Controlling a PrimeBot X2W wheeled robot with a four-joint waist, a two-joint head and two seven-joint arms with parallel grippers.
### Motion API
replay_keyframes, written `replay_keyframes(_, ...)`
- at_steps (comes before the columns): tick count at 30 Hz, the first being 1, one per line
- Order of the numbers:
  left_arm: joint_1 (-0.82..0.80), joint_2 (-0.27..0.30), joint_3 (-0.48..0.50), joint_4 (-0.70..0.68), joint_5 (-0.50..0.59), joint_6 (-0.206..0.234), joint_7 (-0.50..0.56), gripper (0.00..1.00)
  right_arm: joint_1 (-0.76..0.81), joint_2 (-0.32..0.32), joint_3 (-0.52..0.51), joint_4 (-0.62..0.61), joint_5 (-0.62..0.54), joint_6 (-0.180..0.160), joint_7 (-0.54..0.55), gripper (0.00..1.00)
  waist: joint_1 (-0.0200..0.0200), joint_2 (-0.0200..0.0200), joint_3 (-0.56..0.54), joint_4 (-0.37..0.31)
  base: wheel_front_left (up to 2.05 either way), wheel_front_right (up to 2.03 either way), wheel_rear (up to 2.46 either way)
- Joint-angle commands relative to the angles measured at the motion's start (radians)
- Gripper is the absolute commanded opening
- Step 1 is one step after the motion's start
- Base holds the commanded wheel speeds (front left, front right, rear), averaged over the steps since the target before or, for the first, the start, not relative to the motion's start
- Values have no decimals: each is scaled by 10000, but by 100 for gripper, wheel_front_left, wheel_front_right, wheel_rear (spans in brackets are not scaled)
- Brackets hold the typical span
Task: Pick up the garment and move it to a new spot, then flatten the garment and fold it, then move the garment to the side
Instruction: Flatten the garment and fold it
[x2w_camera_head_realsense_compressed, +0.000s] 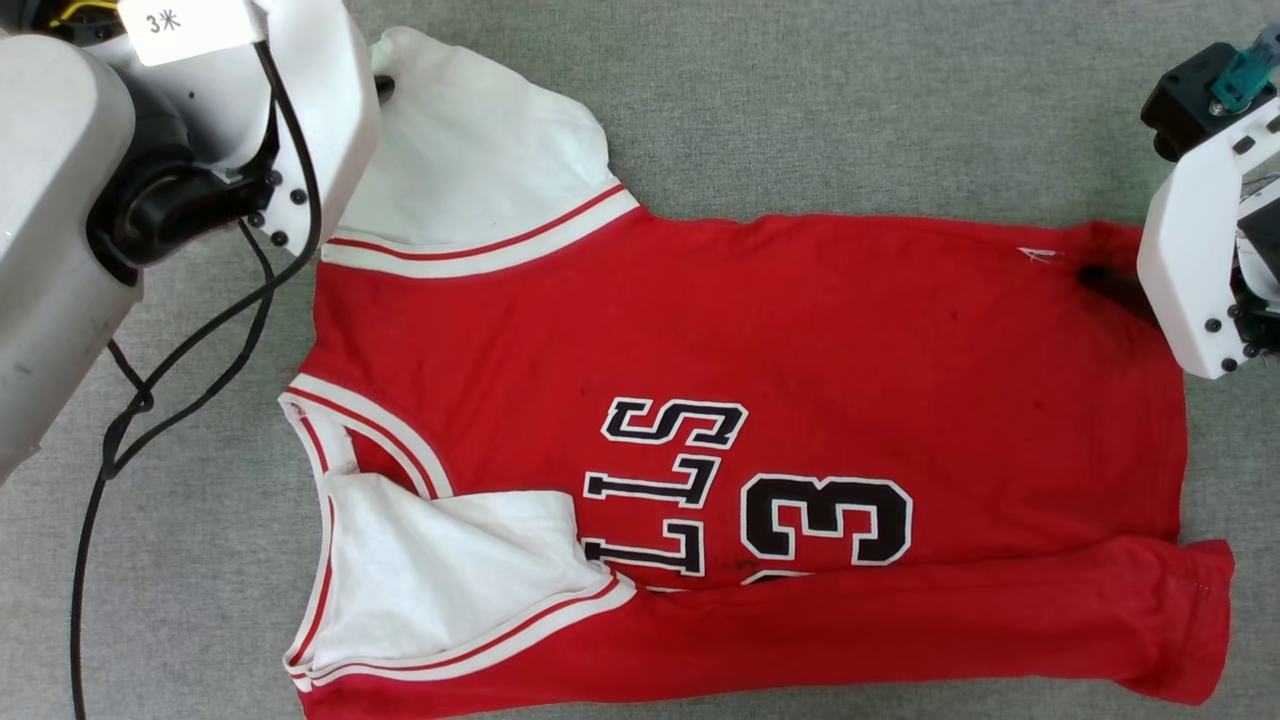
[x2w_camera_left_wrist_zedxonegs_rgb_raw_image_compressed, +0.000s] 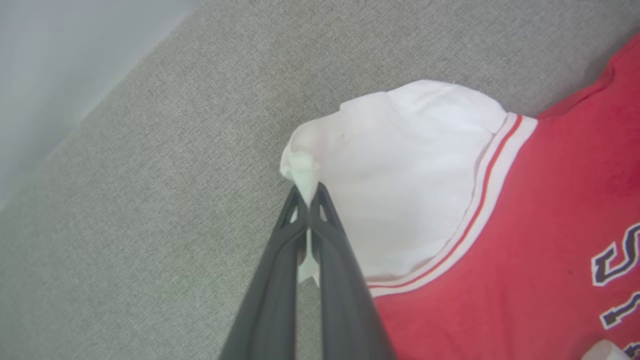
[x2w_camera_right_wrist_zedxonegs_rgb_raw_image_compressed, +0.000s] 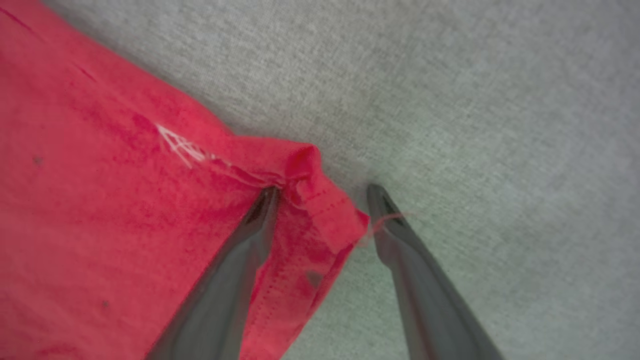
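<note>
The garment (x2w_camera_head_realsense_compressed: 800, 350), a red jersey with white sleeves and black letters, lies spread on the grey cloth surface with its collar toward the left. Its near long edge is folded up over part of the lettering. My left gripper (x2w_camera_left_wrist_zedxonegs_rgb_raw_image_compressed: 310, 192) is shut on the edge of the far white sleeve (x2w_camera_left_wrist_zedxonegs_rgb_raw_image_compressed: 400, 175), pinching a small tuft of it. My right gripper (x2w_camera_right_wrist_zedxonegs_rgb_raw_image_compressed: 323, 191) is open and straddles the far hem corner (x2w_camera_right_wrist_zedxonegs_rgb_raw_image_compressed: 320, 205) of the garment, one finger on the red cloth and the other on the bare surface.
A black cable (x2w_camera_head_realsense_compressed: 170, 370) hangs from my left arm beside the collar. The grey surface (x2w_camera_head_realsense_compressed: 850, 90) stretches beyond the garment. A pale strip (x2w_camera_left_wrist_zedxonegs_rgb_raw_image_compressed: 50, 65) borders the surface in the left wrist view. My right arm's white wrist housing (x2w_camera_head_realsense_compressed: 1190, 260) stands over the hem.
</note>
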Motion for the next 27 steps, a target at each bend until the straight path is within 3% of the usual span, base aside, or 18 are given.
replay_keyframes(1, -70, 44, -58, 6, -45, -3, -96, 0, 649, 383, 587, 391, 104, 31, -7, 0, 1, 0, -45, -16, 0, 0, 0)
replay_keyframes(12, 682, -80, -436, 170, -557, -6, -1130, 0, 647, 23, 297, 593, 480, 15, -2303, 0, 1, 0, -1509, 156, 0, 0, 0)
replay_keyframes(20, 1819, 486, -570, -426, -961, 11, -1840, 0, 1727, -443, 441, 188, 896, 14, -3341, 0, 1, 0, -2699, 235, 0, 0, 0)
replay_keyframes(27, 3311, 1179, -864, -1333, -1216, 364, -2189, 0, 2918, -654, 463, -62, 1033, 14, -3964, 0, 1, 0, -3413, 287, 0, 0, 0)
